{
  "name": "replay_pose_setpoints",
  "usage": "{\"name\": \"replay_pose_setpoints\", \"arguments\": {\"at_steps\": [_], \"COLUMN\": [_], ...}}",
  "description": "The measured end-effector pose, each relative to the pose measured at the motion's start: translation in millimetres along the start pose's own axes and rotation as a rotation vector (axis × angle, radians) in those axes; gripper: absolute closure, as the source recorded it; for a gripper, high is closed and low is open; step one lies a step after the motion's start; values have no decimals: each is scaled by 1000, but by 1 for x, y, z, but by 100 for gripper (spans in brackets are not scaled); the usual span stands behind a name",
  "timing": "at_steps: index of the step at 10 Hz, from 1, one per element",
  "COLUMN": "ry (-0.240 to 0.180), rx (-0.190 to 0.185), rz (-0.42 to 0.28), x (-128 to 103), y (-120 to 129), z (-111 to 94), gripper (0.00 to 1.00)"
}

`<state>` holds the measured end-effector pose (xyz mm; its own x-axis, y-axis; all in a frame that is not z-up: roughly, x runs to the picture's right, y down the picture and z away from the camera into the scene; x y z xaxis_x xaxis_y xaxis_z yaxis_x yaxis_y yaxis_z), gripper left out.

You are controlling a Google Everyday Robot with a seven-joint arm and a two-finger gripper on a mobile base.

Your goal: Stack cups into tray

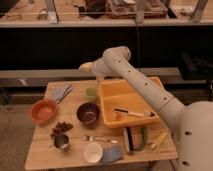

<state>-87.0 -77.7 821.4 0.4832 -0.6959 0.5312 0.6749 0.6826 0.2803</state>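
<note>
A light wooden table fills the near part of the scene, standing on a dull grey floor. Behind it runs a dark, shadowed wall of shelving crossed by pale horizontal rails, with clutter on a high shelf at the far top that is too blurred to name.

The tray sits on the far right part of the table and holds a dark-handled utensil. The light-green cup stands just left of the tray's far left corner. The dark purple bowl is near it on the near side, and the orange bowl lies well to the left. A grey-blue cloth rests at the far left. The metal cup stands at the near left beside a cluster of dark red fruit. The white cup is at the near edge, with a fork just beyond it.

The white arm reaches from the near right across the tray. The gripper hangs above the table's far edge, over the light-green cup and apart from it, its fingers spread with nothing between them
</note>
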Motion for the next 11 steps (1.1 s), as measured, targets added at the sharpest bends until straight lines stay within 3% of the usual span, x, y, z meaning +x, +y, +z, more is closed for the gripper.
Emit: {"name": "replay_pose_setpoints", "arguments": {"at_steps": [4, 11], "ry": [33, 6], "rx": [11, -30], "rz": [5, -46], "x": [-3, -23], "y": [1, -4], "z": [26, 66], "gripper": [20, 20]}}
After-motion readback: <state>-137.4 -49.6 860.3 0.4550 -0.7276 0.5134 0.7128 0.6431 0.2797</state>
